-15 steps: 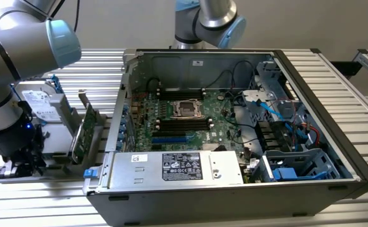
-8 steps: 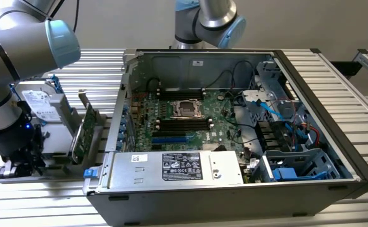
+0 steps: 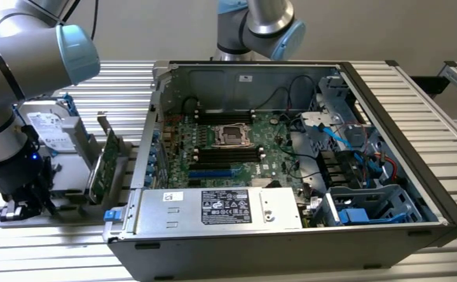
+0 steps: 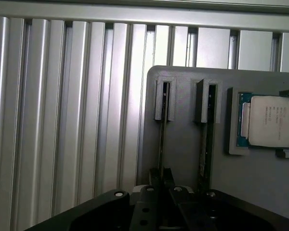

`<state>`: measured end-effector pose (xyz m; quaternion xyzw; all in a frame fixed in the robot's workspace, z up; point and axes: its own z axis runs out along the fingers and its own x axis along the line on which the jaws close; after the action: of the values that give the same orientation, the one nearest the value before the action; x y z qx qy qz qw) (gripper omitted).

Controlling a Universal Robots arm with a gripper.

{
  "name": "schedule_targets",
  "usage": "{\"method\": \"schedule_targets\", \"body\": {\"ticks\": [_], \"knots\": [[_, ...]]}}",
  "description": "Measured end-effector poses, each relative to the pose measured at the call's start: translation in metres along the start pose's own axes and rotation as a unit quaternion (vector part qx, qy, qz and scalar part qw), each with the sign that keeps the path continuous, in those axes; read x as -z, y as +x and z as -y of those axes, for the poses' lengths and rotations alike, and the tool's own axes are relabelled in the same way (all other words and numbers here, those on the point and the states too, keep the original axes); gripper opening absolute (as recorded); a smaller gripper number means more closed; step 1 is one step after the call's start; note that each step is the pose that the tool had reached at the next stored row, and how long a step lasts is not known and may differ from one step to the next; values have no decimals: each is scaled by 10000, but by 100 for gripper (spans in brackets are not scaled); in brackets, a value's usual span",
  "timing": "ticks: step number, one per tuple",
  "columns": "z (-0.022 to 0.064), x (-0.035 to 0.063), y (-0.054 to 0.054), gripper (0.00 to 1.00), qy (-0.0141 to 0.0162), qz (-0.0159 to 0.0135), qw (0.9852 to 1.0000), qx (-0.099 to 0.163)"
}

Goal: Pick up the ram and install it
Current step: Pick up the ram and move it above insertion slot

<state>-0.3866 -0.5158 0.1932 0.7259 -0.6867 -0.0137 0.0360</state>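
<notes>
The ram (image 4: pixel 162 139) stands on edge in the left slot of a grey holder (image 4: pixel 183 144), so I see it as a thin dark strip. A second stick (image 4: pixel 203 149) stands in the slot beside it. My gripper (image 4: pixel 162 177) is down over the middle of the left stick, with its two dark fingers drawn in close on either side of it. In the exterior view my gripper (image 3: pixel 26 207) hangs low over the grey tray at that view's left, outside the open computer case (image 3: pixel 385 147). The black memory slots (image 3: pixel 227 154) lie on the motherboard inside the case.
A processor chip (image 4: pixel 269 120) sits in a recess of the holder beside the sticks. A green expansion card (image 3: pixel 103 164) stands upright between tray and case, with a hard drive (image 3: pixel 48 126) behind. A second arm (image 3: pixel 260 23) stands behind the case. Ribbed aluminium table (image 4: pixel 62 120) surrounds the holder.
</notes>
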Motion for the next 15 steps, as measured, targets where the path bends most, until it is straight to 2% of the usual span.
{"method": "schedule_targets", "body": {"ticks": [10, 15], "knots": [[-1, 13, 1, 14, -2, -1, 10000, 0], [-8, 179, 6, 14, -8, 0, 10000, 0]]}}
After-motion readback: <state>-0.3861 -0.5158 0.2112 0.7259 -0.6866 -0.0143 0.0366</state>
